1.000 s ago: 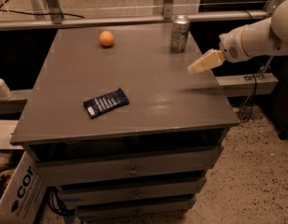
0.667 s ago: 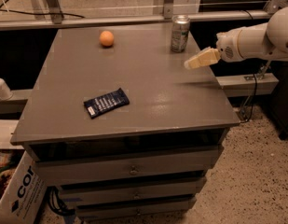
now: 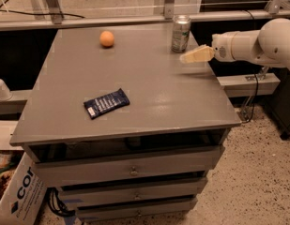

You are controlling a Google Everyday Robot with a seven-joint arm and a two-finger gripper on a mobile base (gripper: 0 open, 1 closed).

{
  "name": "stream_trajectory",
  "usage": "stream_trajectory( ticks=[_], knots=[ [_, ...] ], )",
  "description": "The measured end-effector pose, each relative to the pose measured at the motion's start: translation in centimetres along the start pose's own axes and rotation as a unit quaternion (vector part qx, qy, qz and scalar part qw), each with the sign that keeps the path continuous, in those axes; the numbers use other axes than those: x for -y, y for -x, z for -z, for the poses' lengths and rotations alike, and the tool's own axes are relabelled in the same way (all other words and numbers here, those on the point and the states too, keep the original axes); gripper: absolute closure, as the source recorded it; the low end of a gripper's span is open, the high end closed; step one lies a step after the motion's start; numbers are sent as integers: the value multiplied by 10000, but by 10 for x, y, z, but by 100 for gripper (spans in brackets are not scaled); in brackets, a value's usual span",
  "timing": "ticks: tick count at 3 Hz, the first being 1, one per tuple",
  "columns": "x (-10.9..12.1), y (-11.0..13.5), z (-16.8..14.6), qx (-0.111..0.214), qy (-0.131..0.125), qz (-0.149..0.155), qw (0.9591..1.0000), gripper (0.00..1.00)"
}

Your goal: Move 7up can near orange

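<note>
- The gripper [image 3: 191, 56], a cream wedge pointing left, hangs over the desk's [image 3: 154, 93] right rear part; whether it is spread or closed cannot be told.
- Just beside its tip, the 7up can [image 3: 180, 33] stands upright near the rear edge.
- The orange [image 3: 106, 38] lies well apart, to the can's left.
- A dark-blue wrapper [image 3: 106, 103] lies flat nearer the front.

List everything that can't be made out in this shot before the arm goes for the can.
All in the camera view:
- 7up can: label print too small to read.
- Arm: cut off by the right edge; its gripper hangs just right of the can.
- Dark-blue wrapper: text too small.
- Cardboard box: cut by the bottom-left corner, lettering partial.
- Drawers: contents hidden behind their fronts.
</note>
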State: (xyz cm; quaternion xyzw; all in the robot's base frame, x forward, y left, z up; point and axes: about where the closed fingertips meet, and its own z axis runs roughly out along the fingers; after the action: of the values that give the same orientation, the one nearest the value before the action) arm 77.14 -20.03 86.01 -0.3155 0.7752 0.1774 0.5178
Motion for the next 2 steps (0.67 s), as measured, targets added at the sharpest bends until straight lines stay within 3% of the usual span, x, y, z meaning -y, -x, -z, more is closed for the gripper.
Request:
stream_trajectory(
  ticks=[2],
  knots=[
    [11,17,-37,576,276,-297,9975,0]
  ],
)
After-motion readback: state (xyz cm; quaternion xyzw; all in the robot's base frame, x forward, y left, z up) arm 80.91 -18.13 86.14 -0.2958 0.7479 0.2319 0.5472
